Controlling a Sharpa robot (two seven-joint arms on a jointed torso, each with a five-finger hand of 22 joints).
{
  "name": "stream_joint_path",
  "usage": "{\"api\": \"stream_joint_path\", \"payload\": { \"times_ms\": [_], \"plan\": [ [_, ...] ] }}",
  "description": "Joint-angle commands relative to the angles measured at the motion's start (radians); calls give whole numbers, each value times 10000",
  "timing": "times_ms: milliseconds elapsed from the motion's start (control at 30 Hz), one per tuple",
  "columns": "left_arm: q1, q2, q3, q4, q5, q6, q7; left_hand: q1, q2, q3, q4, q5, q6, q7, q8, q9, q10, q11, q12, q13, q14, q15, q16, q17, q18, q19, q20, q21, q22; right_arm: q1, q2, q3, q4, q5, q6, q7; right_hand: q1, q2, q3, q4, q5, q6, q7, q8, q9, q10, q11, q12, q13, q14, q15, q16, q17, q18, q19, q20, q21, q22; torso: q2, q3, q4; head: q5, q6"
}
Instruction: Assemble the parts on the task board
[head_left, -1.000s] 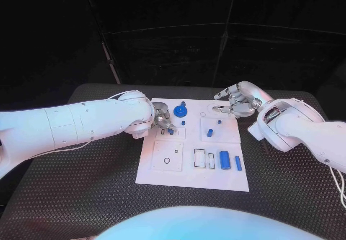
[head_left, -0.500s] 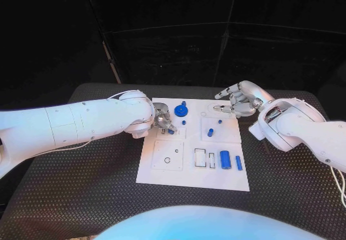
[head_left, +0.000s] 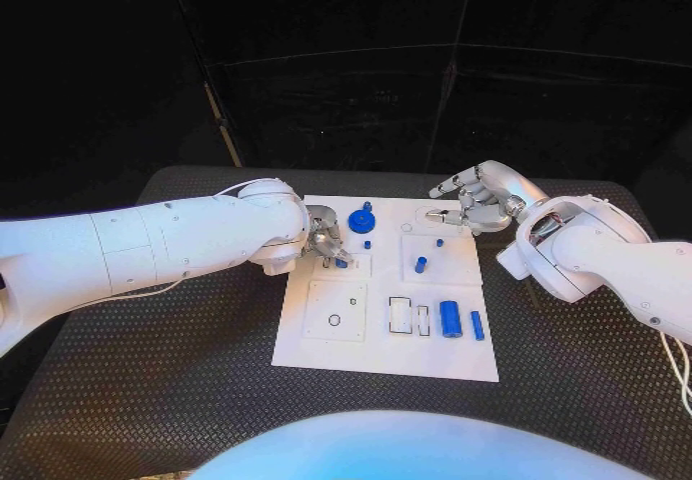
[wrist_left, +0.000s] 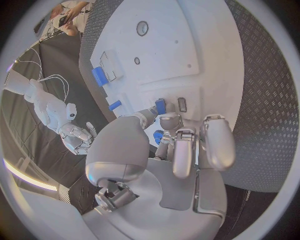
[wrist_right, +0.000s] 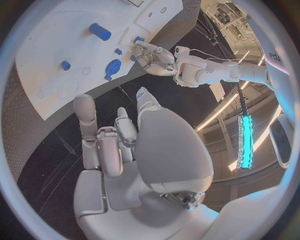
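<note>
The white task board (head_left: 378, 345) lies mid-table. My left hand (head_left: 325, 240) rests over its upper left area, thumb and a fingertip (wrist_left: 170, 120) closed on a small blue part (wrist_left: 160, 106) that stands at a slot beside a grey piece (wrist_left: 182, 104). The right hand (head_left: 476, 205) hovers above the board's far right corner, fingers apart and holding nothing. On the board lie a round blue part (head_left: 362, 222), a blue peg (head_left: 420, 266), a blue cylinder (head_left: 451, 320) and a thin blue bar (head_left: 477, 327). From the right wrist I see the round part (wrist_right: 112, 66) and my left hand (wrist_right: 150, 52).
The board sits on a black ribbed table (head_left: 173, 380), with bare table to either side and in front of it. White cables (head_left: 123, 298) trail along my left arm. Empty outlined slots (head_left: 400, 315) lie in the board's near half.
</note>
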Motion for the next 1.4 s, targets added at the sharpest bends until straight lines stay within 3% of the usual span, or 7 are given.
{"api": "stream_joint_path", "payload": {
  "times_ms": [33, 833, 1400],
  "plan": [
    [-24, 54, -22, -37, -57, 425, -100, -12, -43, 1760, -1660, 50, 35, -105, 68, 46, 81, -22, 59, 28, 1038, -63, 31, 2634, -158, 8, -42, -14, 15, 17, 13, 8, 17, 18, 40, 51, -37, 9, -47, -3, 69, 18, -9, 34, -17, -46, -2, -31, -9, 650, -63, -61, 999, 167, -97, 1, -48, -8, 0, 1, -4, 8, -1],
    [-21, 369, -21, -438, -46, 772, -125, -1137, -187, 1167, -964, 39, 484, -339, 250, 269, 370, -196, 397, 426, 1038, -202, 31, 2634, -168, 47, -158, -10, 110, 17, 27, 8, 14, 18, 62, 65, -48, 7, -61, -5, 67, 20, -11, 38, -17, -57, -4, -45, -29, 646, -65, -71, 978, 171, -106, 0, -64, -34, -1, 5, 5, -36, -45],
    [-21, 430, -21, -621, -46, 757, -116, -2035, -276, -54, -272, 33, 728, -414, 321, 497, 515, -259, 622, 687, 1038, -260, 31, 2634, -187, 94, -219, -6, 205, 16, 31, 8, 4, 85, 109, 149, -114, -29, -130, 3, 67, 5, -10, 44, -23, -91, -2, -83, -81, 624, -67, -119, 880, 195, -175, -4, -158, -192, 0, 1, 3, -72, -38]
  ]
}}
